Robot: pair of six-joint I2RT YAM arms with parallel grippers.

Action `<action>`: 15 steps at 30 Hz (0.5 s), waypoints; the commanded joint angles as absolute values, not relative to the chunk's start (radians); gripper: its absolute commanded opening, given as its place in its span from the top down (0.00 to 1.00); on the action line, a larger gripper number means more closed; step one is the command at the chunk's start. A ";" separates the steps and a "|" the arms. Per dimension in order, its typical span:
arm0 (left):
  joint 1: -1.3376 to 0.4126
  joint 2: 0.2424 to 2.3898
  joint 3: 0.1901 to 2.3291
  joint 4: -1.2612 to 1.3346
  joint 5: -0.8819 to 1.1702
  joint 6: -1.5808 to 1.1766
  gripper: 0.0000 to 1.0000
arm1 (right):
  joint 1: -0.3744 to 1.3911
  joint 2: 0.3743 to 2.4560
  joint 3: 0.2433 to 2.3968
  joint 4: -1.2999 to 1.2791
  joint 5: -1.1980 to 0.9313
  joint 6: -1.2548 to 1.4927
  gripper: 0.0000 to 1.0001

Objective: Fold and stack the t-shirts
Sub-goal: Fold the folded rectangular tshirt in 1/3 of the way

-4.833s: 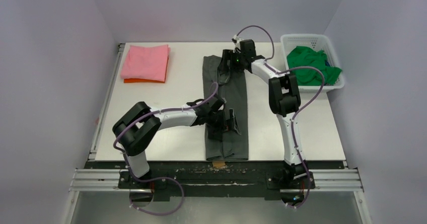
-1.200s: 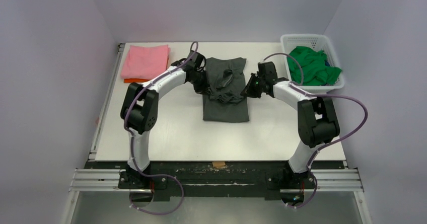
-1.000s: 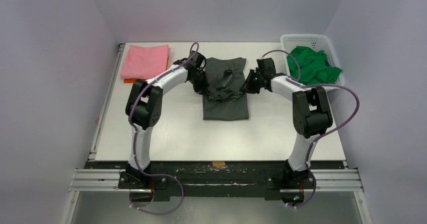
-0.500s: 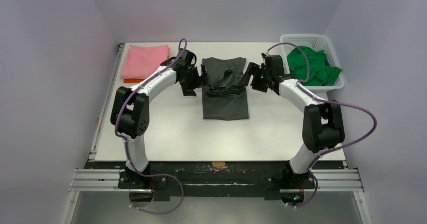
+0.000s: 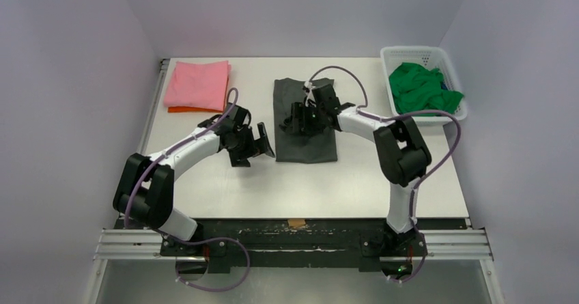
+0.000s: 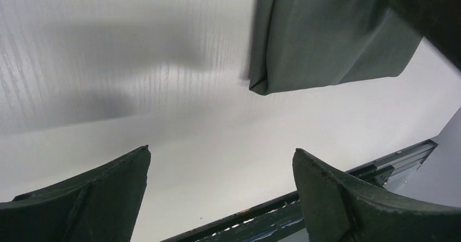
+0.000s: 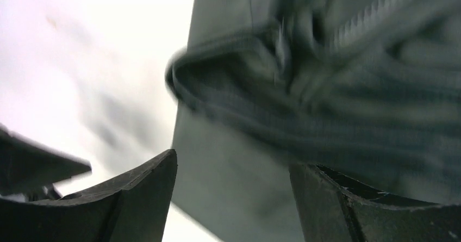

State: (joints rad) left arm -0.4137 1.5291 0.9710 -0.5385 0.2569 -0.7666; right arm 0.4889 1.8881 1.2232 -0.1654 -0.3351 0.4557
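The dark grey t-shirt (image 5: 308, 148) is laid folded on the white surface (image 5: 225, 188), near the middle and toward the far side. Its near part is flat and smooth. Its middle is bunched up in thick folds.

The right fingers (image 7: 125, 204) are held over those folds. They are spread wide, and nothing is pinched between them. The right wrist view is blurred, so it cannot be told for sure whether the cloth is touched.

The left fingers (image 6: 98, 198) are held just beside the near left corner of the grey shirt, over bare surface. They are spread wide too, and nothing is held in them. In the left wrist view the folded corner of the shirt is seen past the fingertips, apart from them.

A pink t-shirt (image 5: 199, 82) is laid folded at the far left corner, on top of an orange t-shirt (image 5: 186, 109), of which only a thin edge is seen. A green t-shirt (image 5: 416, 92) is heaped in a white basket (image 5: 410, 49) at the far right corner. All three are well apart from the grey shirt.
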 commanded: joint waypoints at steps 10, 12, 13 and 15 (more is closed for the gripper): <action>-0.433 1.547 0.967 -0.436 0.288 -0.779 0.00 | 0.474 2.050 1.654 -0.238 -0.236 0.415 0.27; -0.445 1.578 0.997 -0.426 0.293 -0.778 0.01 | 0.474 1.939 1.519 -0.214 -0.212 0.414 0.27; -0.451 1.594 1.011 -0.424 0.293 -0.778 0.02 | 0.474 1.877 1.445 -0.209 -0.189 0.416 0.27; -0.461 1.628 1.036 -0.420 0.300 -0.776 0.07 | 0.473 1.754 1.297 -0.199 -0.128 0.428 0.27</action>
State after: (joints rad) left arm -0.4397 1.5787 0.9649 -0.4725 0.2699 -0.7677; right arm 0.4732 1.9800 1.4857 -0.2165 -0.2218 0.4355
